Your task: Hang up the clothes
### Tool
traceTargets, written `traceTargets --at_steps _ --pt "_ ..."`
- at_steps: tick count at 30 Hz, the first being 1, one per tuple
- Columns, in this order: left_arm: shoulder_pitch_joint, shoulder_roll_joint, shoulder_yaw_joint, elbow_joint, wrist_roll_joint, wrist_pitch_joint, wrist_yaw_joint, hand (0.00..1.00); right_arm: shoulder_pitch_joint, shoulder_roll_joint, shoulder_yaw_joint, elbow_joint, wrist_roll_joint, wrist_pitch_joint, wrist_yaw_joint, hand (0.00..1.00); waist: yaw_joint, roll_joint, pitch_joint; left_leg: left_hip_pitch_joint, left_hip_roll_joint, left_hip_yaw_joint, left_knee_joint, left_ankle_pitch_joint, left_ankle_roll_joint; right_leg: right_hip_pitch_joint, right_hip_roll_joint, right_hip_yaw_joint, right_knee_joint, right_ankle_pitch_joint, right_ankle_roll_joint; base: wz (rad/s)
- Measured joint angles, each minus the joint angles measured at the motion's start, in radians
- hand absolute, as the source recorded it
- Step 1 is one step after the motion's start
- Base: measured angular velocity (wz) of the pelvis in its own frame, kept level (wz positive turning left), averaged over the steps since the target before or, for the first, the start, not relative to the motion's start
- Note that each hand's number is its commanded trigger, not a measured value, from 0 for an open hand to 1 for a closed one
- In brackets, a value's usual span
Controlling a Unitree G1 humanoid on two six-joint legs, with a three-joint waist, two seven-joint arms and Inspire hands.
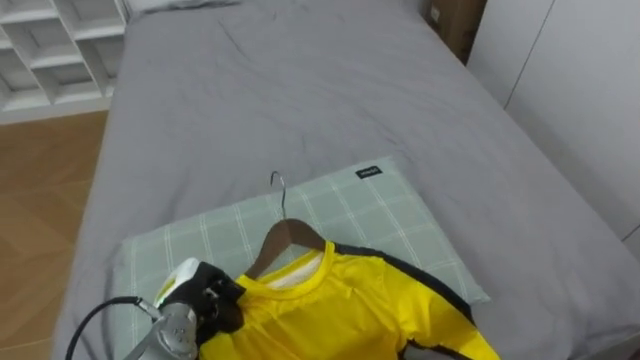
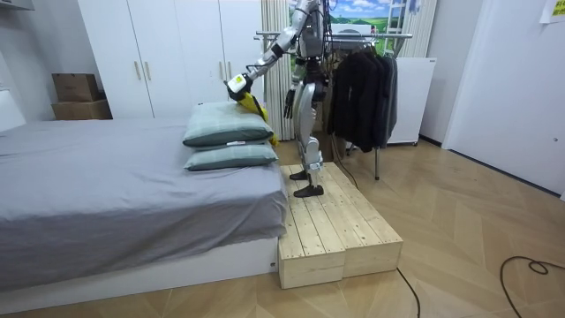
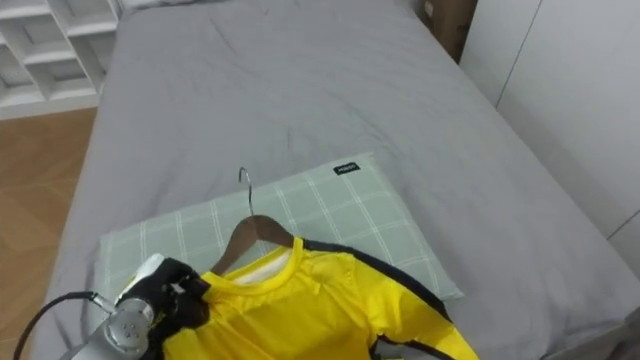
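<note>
Left eye view: the yellow shirt [image 1: 340,305] already sits on a wooden hanger [image 1: 285,240] and is held up over the green checked pillow [image 1: 385,215] on the grey bed [image 1: 300,90]. The left hand [image 1: 210,295] has its fingers curled round the shirt's shoulder at the hanger's end. In the room view the right hand [image 2: 289,104] hangs by the body, spread or closed cannot be told. Carrying the shirt to the clothes rack [image 2: 371,35] nearby and hooking it on look still to do

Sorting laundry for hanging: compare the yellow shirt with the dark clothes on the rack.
The yellow shirt is bright; the dark clothes are near black. The yellow shirt, on a wooden hanger, is held over a pillow by the left hand; the dark clothes hang from the rack by the robot. Both are garments.
</note>
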Motion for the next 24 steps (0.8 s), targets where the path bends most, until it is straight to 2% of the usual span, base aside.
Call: traceTargets --at_steps 2,5,9,13,16,17,19,20,24 --pt "0.022 0.004 0.017 -0.109 -0.005 -0.003 0.013 1.0 0.016 -0.005 -0.034 -0.001 -0.005 -0.003 0.0 0.0 0.001 -0.002 -0.0011 0.012 -0.001 -0.001 -0.002 0.0 0.0 0.012 0.0 0.0 -0.003 0.0 0.0 0.0" --pt "0.037 0.006 0.02 -0.172 -0.008 -0.013 0.014 1.0 0.038 -0.01 -0.044 -0.001 -0.014 -0.021 0.0 0.0 -0.001 -0.004 -0.0025 0.047 -0.002 0.0 -0.015 0.0 0.0 0.046 -0.001 0.0 -0.01 -0.003 0.002 0.0" --pt "0.058 0.017 0.02 -0.214 -0.008 -0.014 0.013 1.0 0.081 -0.016 -0.099 -0.004 -0.016 -0.028 0.0 0.0 0.0 -0.003 -0.0044 0.082 -0.002 -0.003 -0.024 -0.002 -0.002 0.088 0.001 -0.002 -0.029 -0.004 0.003 0.02" --pt "0.074 0.046 0.023 -0.249 -0.015 -0.015 0.012 1.0 0.121 -0.021 -0.152 -0.004 -0.02 -0.028 -0.001 0.0 -0.002 0.0 -0.0066 0.109 -0.001 -0.004 -0.033 -0.002 -0.004 0.117 0.003 -0.001 -0.038 -0.004 0.003 0.0" --pt "0.122 0.048 0.033 -0.328 -0.015 -0.015 0.012 1.0 0.139 -0.026 -0.173 -0.003 -0.02 -0.027 -0.001 0.0 -0.001 0.003 -0.0102 0.129 -0.003 -0.008 -0.038 -0.003 -0.004 0.136 0.002 -0.005 -0.042 -0.006 0.004 0.04" --pt "0.149 0.048 0.034 -0.372 -0.014 -0.015 0.012 1.0 0.145 -0.027 -0.191 -0.003 -0.026 -0.027 -0.002 0.0 -0.001 0.004 -0.0149 0.136 -0.004 -0.016 -0.039 -0.003 -0.004 0.145 0.002 -0.009 -0.048 -0.006 0.004 0.1" --pt "0.176 0.048 0.033 -0.423 -0.014 -0.015 0.013 1.0 0.156 -0.031 -0.195 -0.003 -0.037 -0.028 -0.01 0.0 -0.002 0.005 -0.018 0.142 -0.005 -0.022 -0.036 -0.004 -0.005 0.157 0.003 -0.015 -0.053 -0.006 0.004 0.12" --pt "0.182 0.048 0.033 -0.438 -0.014 -0.016 0.017 1.0 0.159 -0.036 -0.2 -0.003 -0.04 -0.028 -0.019 0.0 -0.001 0.007 -0.021 0.145 -0.005 -0.026 -0.035 -0.005 -0.006 0.162 0.003 -0.017 -0.053 -0.006 0.004 0.1" --pt "0.183 0.052 0.034 -0.447 -0.015 -0.016 0.058 1.0 0.163 -0.042 -0.211 -0.003 -0.07 -0.028 -0.048 0.0 -0.001 0.008 -0.0214 0.166 -0.004 -0.035 -0.033 -0.008 -0.01 0.186 0.004 -0.024 -0.055 -0.011 0.002 0.04"
